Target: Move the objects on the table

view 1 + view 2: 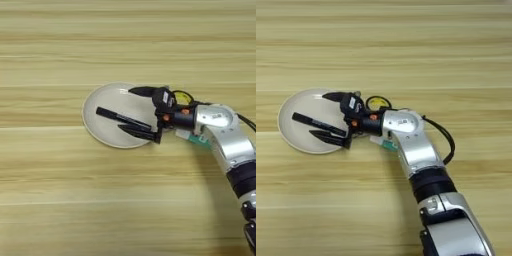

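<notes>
A slim black marker (117, 116) lies flat inside the round cream plate (100, 134) on the wooden table (60, 200). My right gripper (126, 110) reaches over the plate from the right and is open wide. One finger points past the far side of the marker; the other (323, 136) lies just on its near side. Nothing is held between them. The white glue stick with a teal label (387, 145) lies on the table just right of the plate, mostly hidden beneath my wrist.
My silver forearm (416, 150) runs from the bottom right up to the plate, with a black cable (448, 142) looping off its right side. The plate (291, 137) sits left of centre on the plank-striped wood.
</notes>
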